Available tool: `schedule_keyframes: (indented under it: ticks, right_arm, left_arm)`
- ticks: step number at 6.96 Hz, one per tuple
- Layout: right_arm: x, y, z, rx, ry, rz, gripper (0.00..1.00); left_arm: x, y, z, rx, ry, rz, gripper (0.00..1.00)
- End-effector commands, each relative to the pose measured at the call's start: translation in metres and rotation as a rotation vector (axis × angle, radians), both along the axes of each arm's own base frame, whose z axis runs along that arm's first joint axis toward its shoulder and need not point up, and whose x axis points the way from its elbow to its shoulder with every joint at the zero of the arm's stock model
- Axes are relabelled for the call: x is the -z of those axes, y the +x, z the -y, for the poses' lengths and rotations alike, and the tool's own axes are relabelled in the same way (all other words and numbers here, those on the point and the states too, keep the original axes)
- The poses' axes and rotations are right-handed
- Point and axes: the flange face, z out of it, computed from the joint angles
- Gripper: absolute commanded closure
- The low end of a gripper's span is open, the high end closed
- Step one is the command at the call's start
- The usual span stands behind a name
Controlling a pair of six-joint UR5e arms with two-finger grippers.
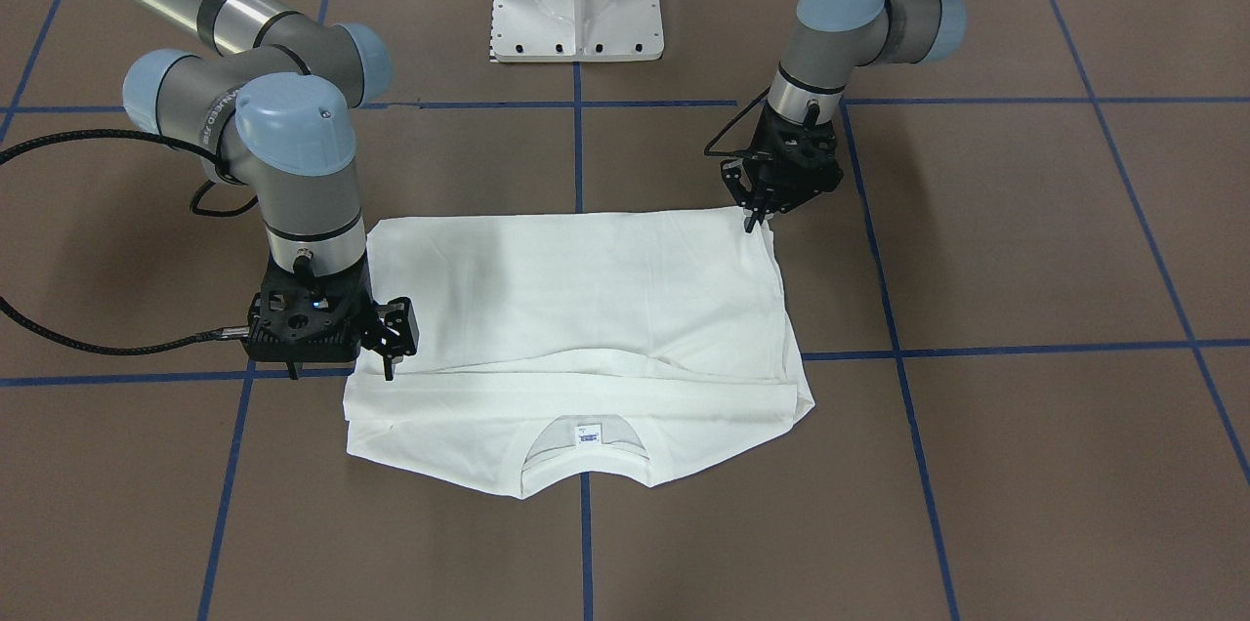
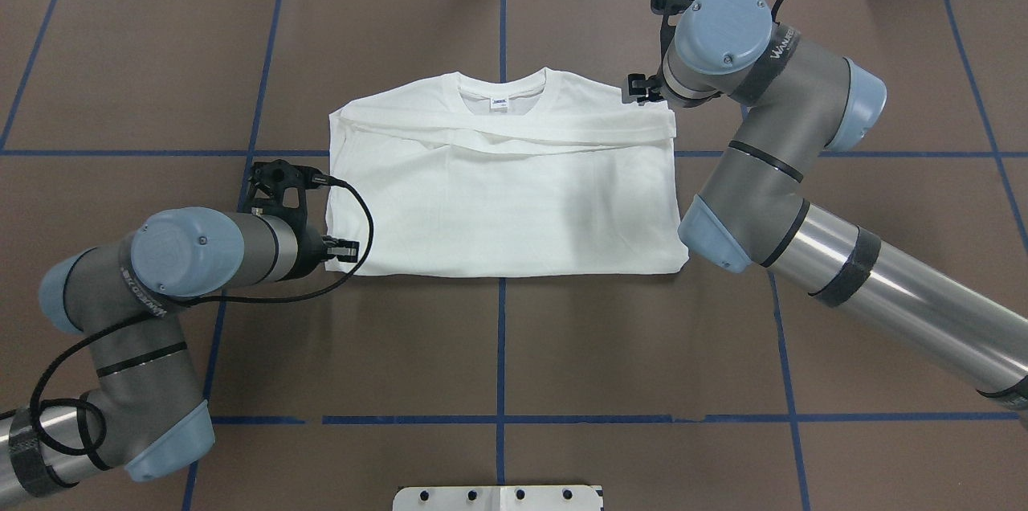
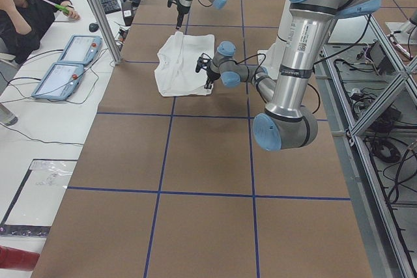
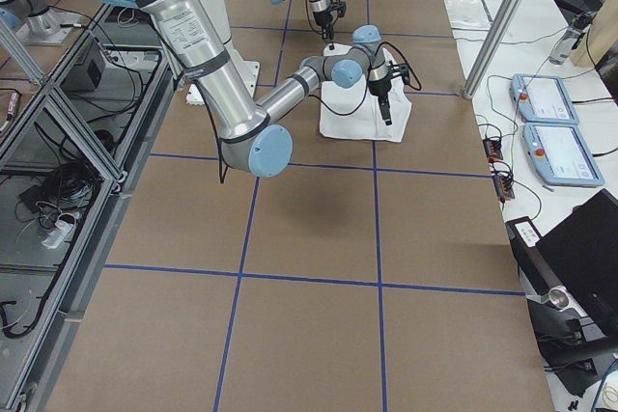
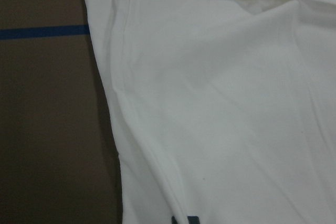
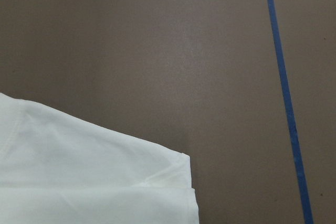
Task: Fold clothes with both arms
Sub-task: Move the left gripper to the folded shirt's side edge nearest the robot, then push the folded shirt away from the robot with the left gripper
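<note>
**Operator:** Where does the T-shirt (image 2: 514, 206) lie from the 2 grippers?

**Spotter:** It lies flat beyond the pedestal (image 2: 498, 498), long axis side to side, collar (image 2: 502, 83) on the edge away from the pedestal. Your left gripper (image 2: 345, 251) is at the hem corner nearer the pedestal, your right gripper (image 2: 638, 89) at the shoulder corner farther from it.

**Operator:** And the jaws?

**Spotter:** The left pair is nearly closed, low at the cloth's edge; the right pair is wide open, higher up. The left pinches fabric; the right holds nothing.
</note>
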Motion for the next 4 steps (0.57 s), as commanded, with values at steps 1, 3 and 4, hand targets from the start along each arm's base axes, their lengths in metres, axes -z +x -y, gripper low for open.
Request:
schedule_keyframes:
  ticks: [1,3,4]
  right_arm:
    - [0.001,0.0,0.0,-0.003,0.002,0.003,0.0]
    - [0.002,-0.003,-0.002,-0.005,0.004,0.001,0.0]
    - [0.003,-0.005,-0.003,-0.008,0.008,0.0,0.0]
  left_arm:
    - [-0.042,-0.055,0.062,0.035,0.086,0.134,1.0]
    - [-0.087,-0.108,0.185,0.121,0.134,0.275,1.0]
    - [-0.102,-0.122,0.252,0.162,0.142,0.316,1.0]
